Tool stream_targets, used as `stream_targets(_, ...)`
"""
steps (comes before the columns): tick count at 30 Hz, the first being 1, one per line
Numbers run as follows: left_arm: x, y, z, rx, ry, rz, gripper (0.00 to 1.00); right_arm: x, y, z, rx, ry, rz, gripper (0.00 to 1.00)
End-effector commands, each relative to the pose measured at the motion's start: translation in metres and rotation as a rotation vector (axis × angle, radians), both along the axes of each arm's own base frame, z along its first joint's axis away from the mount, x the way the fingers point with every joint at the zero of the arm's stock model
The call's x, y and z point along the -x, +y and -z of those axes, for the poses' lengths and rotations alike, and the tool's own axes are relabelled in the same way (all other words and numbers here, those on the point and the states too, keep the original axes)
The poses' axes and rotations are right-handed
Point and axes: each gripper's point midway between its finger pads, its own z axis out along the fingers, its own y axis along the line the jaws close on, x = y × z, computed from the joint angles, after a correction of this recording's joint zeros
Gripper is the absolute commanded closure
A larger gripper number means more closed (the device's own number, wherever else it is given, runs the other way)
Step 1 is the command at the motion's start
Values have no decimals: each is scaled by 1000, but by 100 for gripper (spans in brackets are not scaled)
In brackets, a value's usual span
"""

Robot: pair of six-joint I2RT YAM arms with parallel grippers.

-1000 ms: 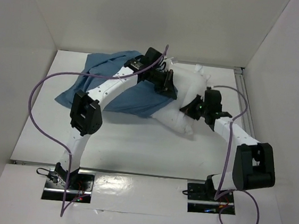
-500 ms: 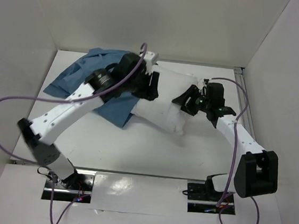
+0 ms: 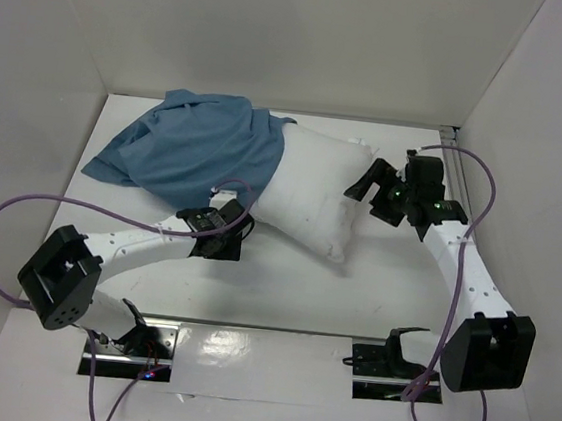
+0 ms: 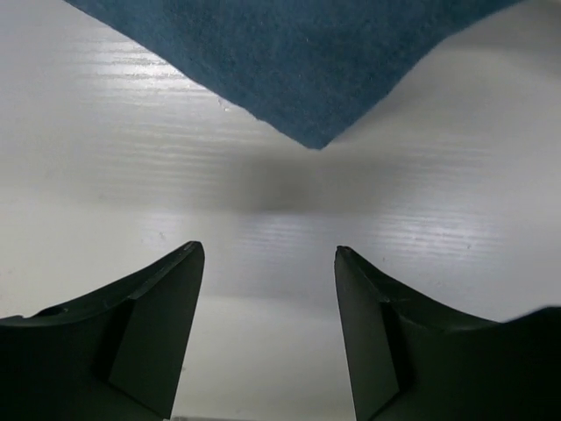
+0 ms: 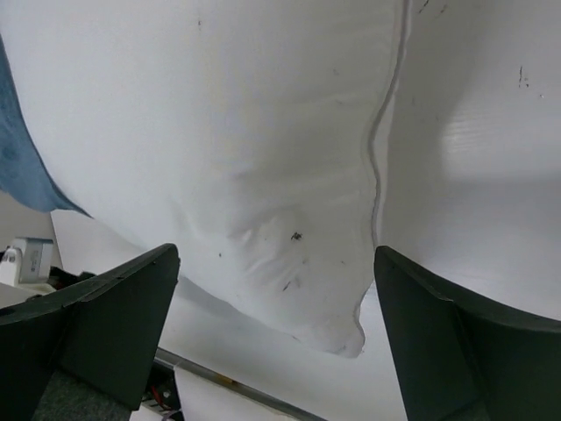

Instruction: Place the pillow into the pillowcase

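Left gripper (image 4: 267,256) and right gripper (image 5: 276,256) gape empty, just off pillowcase (image 4: 307,61) corner and pillow (image 5: 263,132) edge.

white table (image 3: 283,283), bearing pillow (image 3: 313,189), pillowcase (image 3: 197,151)

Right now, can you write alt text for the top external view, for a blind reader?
A white pillow lies on a white table, its left end covered by a wrinkled blue pillowcase. Both open grippers hold nothing: the left gripper by the pillowcase's near edge, the right gripper at the pillow's right end.
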Motion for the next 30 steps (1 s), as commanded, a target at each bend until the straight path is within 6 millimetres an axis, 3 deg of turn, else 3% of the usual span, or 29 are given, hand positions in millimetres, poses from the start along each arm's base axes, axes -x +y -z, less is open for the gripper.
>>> stream_targets(1, -47, -25, -24, 170, -205, -101, 26, 10, -8, -12, 50, -23, -3, 1)
stream_targets(8, -64, -3, 18, 136, -196, -185, 29, 18, -16, -15, 89, -19, -14, 1)
stream_targets(11, -75, 5, 30, 127, -193, -196, 30, 32, -5, -14, 82, -9, -136, 1)
stream_targets(15, -84, 10, 32, 94, -172, -203, 38, 62, 6, -7, 76, 43, -284, 1)
stream_targets(17, -86, 14, 32, 87, -172, -206, 45, 70, 13, -6, 73, 49, -340, 1)
stream_targets(19, -86, 15, 33, 96, -165, -210, 60, 77, 23, -1, 86, 50, -397, 1)
stream_targets(20, -91, 11, 27, 111, -171, -206, 85, 79, 26, 2, 97, 50, -407, 1)
stream_targets(21, -89, 11, 26, 104, -161, -206, 97, 83, 33, 15, 108, 83, -422, 1)
stream_targets(23, -93, 5, 10, 135, -172, -197, 100, 75, 44, 25, 119, 62, -426, 1)
stream_targets(24, -91, 3, 4, 129, -171, -179, 100, 69, 57, 34, 120, 60, -442, 8)
stream_targets(25, -93, -4, -22, 157, -215, -153, 100, 63, 76, 40, 104, 47, -483, 23)
stream_targets(26, -97, -11, -30, 171, -230, -144, 100, 62, 76, 49, 107, 79, -484, 23)
stream_targets(27, -98, -17, -43, 183, -247, -111, 100, 61, 89, 54, 95, 81, -504, 52)
stream_targets(28, -97, -26, -58, 206, -259, -76, 100, 47, 99, 51, 83, 40, -505, 72)
stream_targets(29, -102, -49, -86, 254, -300, -20, 100, 39, 104, 63, 76, 81, -505, 92)
stream_targets(30, -102, -66, -104, 290, -316, 28, 100, 28, 118, 46, 42, 43, -510, 100)
